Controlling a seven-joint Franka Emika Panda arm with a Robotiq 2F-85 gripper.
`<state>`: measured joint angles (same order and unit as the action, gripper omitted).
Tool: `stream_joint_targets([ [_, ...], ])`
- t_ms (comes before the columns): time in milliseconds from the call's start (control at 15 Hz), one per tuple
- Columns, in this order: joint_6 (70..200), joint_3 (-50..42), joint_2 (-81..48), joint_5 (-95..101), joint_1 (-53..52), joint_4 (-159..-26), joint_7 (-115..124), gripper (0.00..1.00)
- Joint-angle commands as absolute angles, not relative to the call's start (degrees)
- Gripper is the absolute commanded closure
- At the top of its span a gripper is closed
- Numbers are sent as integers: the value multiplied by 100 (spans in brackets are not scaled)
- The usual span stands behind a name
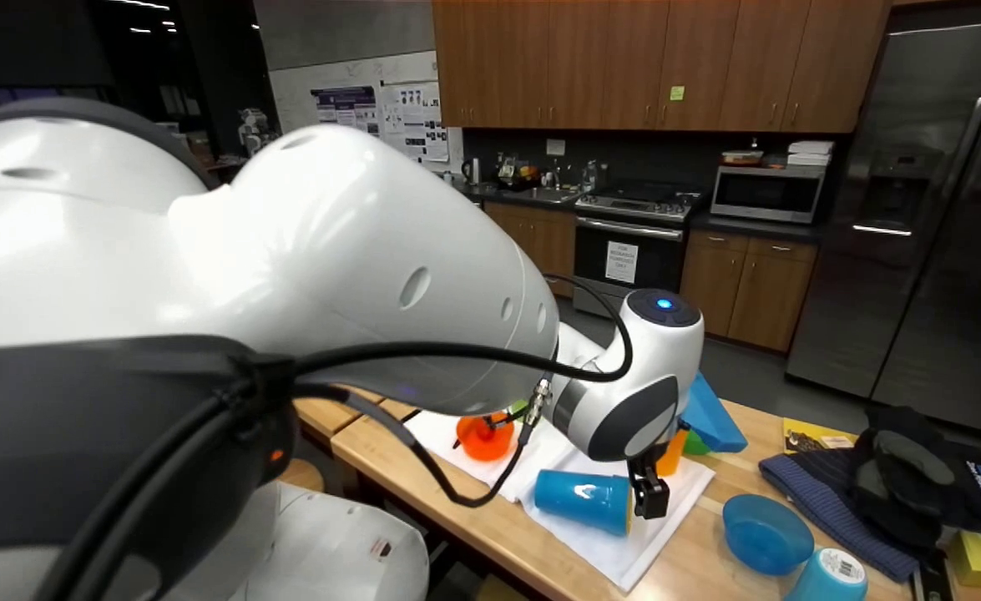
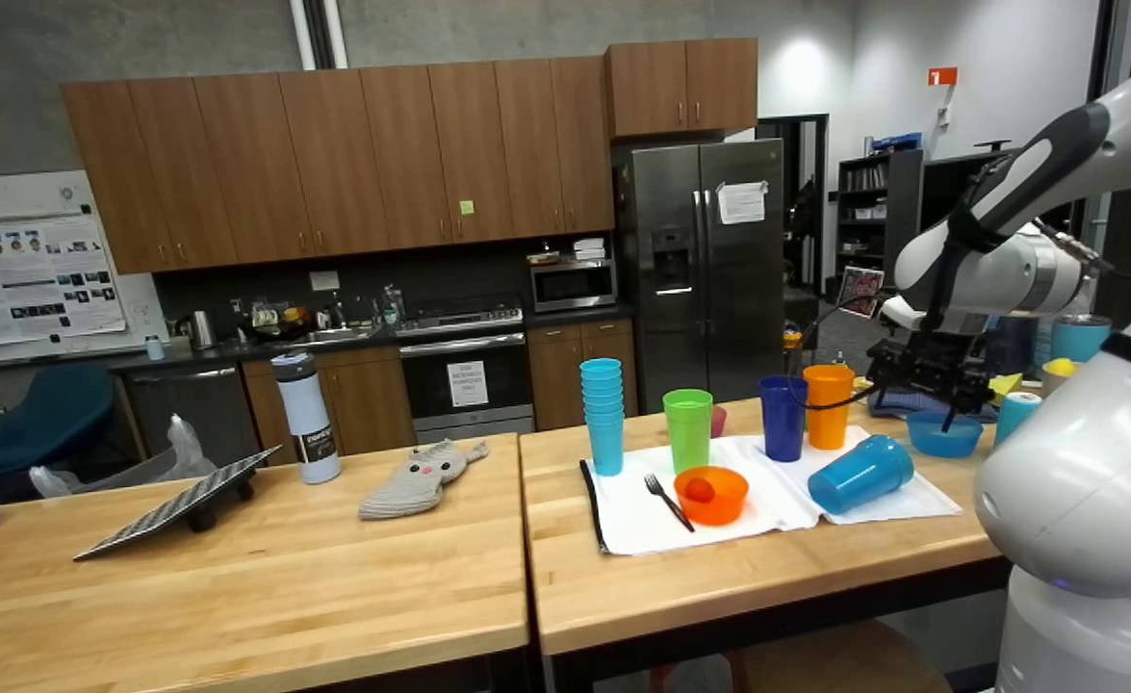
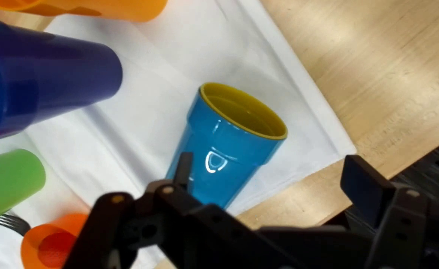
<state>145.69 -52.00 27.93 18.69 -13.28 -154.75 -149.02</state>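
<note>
Wrist view shows my fingers (image 3: 365,186) wide apart, gripping nothing; the blue cup (image 3: 225,149) lies on its side at centre frame on the white cloth (image 3: 159,74), open end toward the top. I judge the work already under way: cup unheld, fingers reopening after closing.

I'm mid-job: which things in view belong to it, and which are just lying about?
Likely in the job:
gripper, open
blue cup, on its side on the white cloth, nearest the gripper

Seemingly just lying about:
fork
green cup
bottle
plush toy
</note>
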Motion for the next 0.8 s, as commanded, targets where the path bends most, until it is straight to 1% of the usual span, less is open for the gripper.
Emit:
stream_joint_targets([
  [0, 14255, -5906, 3250, 2697, -1657, -15524, -14902, 0],
  [400, 13820, -7386, 4202, 4571, -2766, -15401, -14902, 0],
  [600, 13712, -7920, 4815, 5110, -3173, -15329, -14900, 0],
  [733, 14036, -8209, 4803, 5056, -3593, -15214, -14903, 0],
])
